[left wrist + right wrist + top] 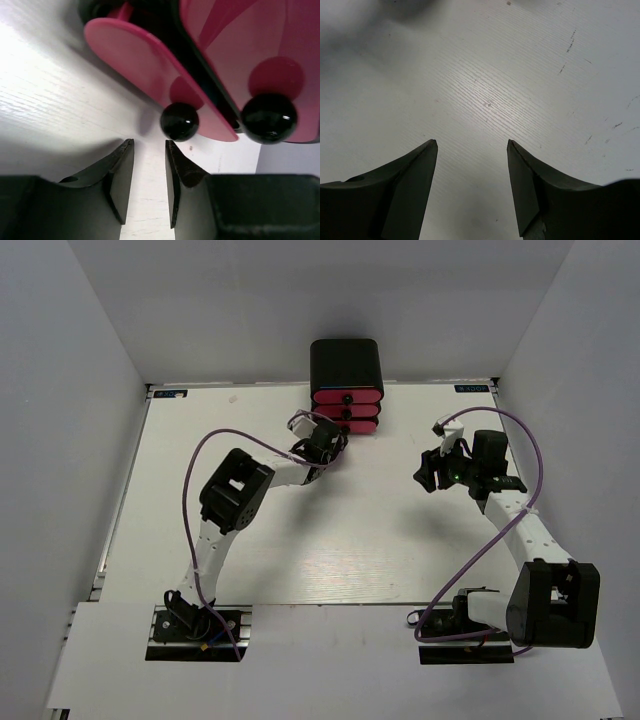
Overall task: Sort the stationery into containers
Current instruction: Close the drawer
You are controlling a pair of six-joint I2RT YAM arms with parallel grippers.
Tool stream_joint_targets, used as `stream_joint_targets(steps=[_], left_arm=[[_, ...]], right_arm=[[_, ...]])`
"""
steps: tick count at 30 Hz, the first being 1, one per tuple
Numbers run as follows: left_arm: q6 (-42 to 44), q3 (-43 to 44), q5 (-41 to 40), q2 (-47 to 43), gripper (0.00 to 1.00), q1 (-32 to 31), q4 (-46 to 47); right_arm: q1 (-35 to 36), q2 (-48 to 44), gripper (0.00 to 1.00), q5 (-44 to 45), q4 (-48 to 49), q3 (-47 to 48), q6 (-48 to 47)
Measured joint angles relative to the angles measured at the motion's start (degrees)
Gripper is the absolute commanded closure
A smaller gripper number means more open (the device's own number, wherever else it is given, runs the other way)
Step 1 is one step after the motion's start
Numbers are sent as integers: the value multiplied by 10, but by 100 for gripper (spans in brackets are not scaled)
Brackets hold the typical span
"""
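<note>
Three bright pink drawers [346, 412] are stacked at the counter's [485, 75] far edge. Left hand [149, 145], narrow and empty, is held short of a round black knob [179, 121]; closed here, it is missed. Right hand [472, 145]: wide.

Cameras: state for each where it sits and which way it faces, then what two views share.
Top external: fixed above and behind the bases, looking down on the table; both arms show, with left gripper and right gripper.
Left wrist: on the left arm, facing the pink drawers and their knobs; its fingers show, slightly apart.
Right wrist: on the right arm, facing down at the table; its fingers show, wide apart.
Shared: top and left wrist views both show the drawers.
</note>
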Motion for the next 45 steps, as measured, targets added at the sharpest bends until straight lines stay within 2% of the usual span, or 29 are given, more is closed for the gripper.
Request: stream_joint_targets(steps=[5,9,19,23,27,28,30,31,32,33,35,36,37,41,45], left_arm=[[-2,2,0,10,60,0,-7],[0,21,0,19,56,1,-13],[-2,57,6,37,55,3,-33],[-2,56,15,37,50,4,-29],[-7,6,27,20,37,6,30],[-5,-20,31,8,36,5,49],[-4,-83,38,-26,34,5,83],[-2,-110,44,-40,32,5,95],[1,-144,52,-58,31,5,116],[7,-179,61,-79,22,4,132],[26,-247,76,-125,13,2,158],[43,-282,88,-152,4,2,168],[68,-318,97,-184,1,1,170],[176,-416,132,-332,1,-2,130],[273,-455,141,-516,1,-2,70]], right_arm=[[0,0,36,1,0,0,0],[0,0,36,2,0,0,0],[0,0,36,4,0,0,0],[0,0,36,4,0,0,0],[0,0,36,4,0,-1,-2],[0,0,36,4,1,-2,-3],[0,0,28,4,2,-7,-4],[0,0,23,4,1,-9,-5],[0,0,13,5,0,-11,-7],[0,0,10,4,0,-13,-7],[0,0,10,5,-1,-14,-9],[0,-1,10,8,-1,-14,-5],[0,-3,10,12,-2,-14,1],[0,-21,10,38,-9,-14,34],[0,-54,10,66,-14,-14,64]])
